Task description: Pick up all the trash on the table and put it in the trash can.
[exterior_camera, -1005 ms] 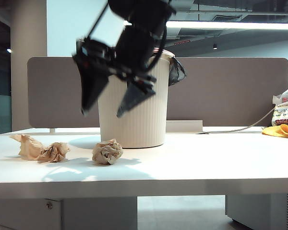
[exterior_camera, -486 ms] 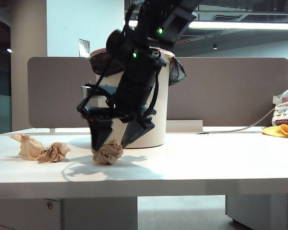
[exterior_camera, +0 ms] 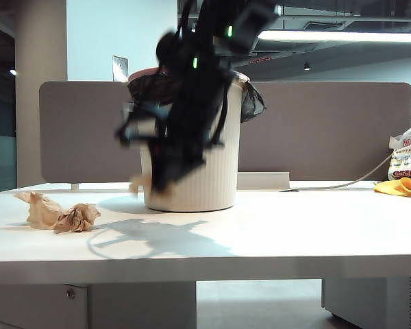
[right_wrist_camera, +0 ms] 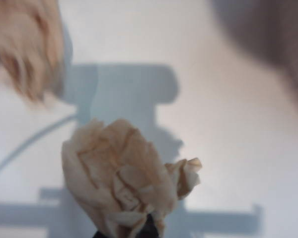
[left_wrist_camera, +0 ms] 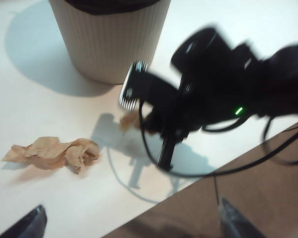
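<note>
No writing reads clearly: the printed white bag (exterior_camera: 405, 161) at the far right edge carries red and green marks too small to make out. A yellow-orange cloth (exterior_camera: 400, 186) lies just beside it.

Exterior view: right arm blurred, reaching down in front of the trash can (exterior_camera: 204, 175), which stands mid-table against the grey-brown divider panel (exterior_camera: 329, 130). Right gripper (exterior_camera: 157, 186) sits low by the can's left base, a tan scrap of the held paper wad (exterior_camera: 137, 184) showing at its tip, clear of the table (exterior_camera: 294, 233). Two more crumpled wads (exterior_camera: 55, 214) rest together on the table at the left, well apart from the can.

Right wrist view alone shows the grip: jaws closed on the wad (right_wrist_camera: 120, 181), pinched at its lower end, its shadow on the white surface behind.

Left wrist view looks down from above: can (left_wrist_camera: 109, 42), the resting wads (left_wrist_camera: 52, 152), and the right arm crossing. Left gripper (left_wrist_camera: 129, 225) hangs high over the near edge, fingertips (left_wrist_camera: 27, 225) spread wide, holding nothing.
</note>
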Controlling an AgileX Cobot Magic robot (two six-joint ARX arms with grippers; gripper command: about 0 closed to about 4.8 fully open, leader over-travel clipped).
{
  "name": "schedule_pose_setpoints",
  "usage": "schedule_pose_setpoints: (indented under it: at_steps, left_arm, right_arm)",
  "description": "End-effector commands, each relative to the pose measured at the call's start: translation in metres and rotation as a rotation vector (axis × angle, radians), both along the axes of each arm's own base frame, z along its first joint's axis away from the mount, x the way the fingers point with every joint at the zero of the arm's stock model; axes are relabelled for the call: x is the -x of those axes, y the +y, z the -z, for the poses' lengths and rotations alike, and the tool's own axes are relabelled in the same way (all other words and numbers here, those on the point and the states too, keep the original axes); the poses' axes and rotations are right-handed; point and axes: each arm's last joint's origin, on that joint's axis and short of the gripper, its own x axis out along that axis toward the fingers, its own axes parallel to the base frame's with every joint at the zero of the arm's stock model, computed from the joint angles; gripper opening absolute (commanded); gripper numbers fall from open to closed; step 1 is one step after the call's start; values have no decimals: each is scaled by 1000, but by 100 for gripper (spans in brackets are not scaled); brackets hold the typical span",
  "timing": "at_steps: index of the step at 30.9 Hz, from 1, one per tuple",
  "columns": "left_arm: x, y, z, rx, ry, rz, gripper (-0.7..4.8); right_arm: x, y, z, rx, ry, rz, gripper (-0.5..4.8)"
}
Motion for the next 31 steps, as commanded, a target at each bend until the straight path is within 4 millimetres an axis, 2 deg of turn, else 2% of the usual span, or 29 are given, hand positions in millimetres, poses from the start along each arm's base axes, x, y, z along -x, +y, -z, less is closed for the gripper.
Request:
schedule_pose_setpoints:
  at_steps: [1, 8, 10, 13, 14, 16, 19, 25, 28, 31]
  left_arm:
    - [-2, -1, -5, 22, -51, 9, 479]
    - [-10, -4, -22, 97, -234, 8, 479]
    - [-14, -6, -29, 130, -310, 8, 479]
    - [-24, -10, -37, 169, -403, 9, 479]
    - [-27, -12, -39, 179, -426, 11, 479]
    - [-36, -16, -41, 194, -460, 14, 479]
    - [-50, -22, -37, 210, -458, 31, 479]
    - [-68, -30, -25, 185, -394, 34, 479]
    - [-71, -31, -23, 183, -387, 37, 479]
    - [-72, -31, -22, 181, -383, 36, 479]
  right_arm:
    - [6, -5, -61, -100, -107, -9, -6]
    - [30, -31, -193, -319, -391, -12, -6]
    - [30, -43, -225, -374, -470, 5, -6]
    - [24, -60, -256, -434, -567, 47, -6]
    - [20, -64, -260, -446, -590, 60, -6]
    - [9, -75, -266, -455, -623, 95, -6]
    - [-13, -86, -260, -448, -634, 132, -6]
    - [-65, -96, -221, -474, -582, 204, -6]
    - [-83, -93, -199, -471, -544, 198, -6]
    - [-91, -91, -185, -468, -495, 167, -3]
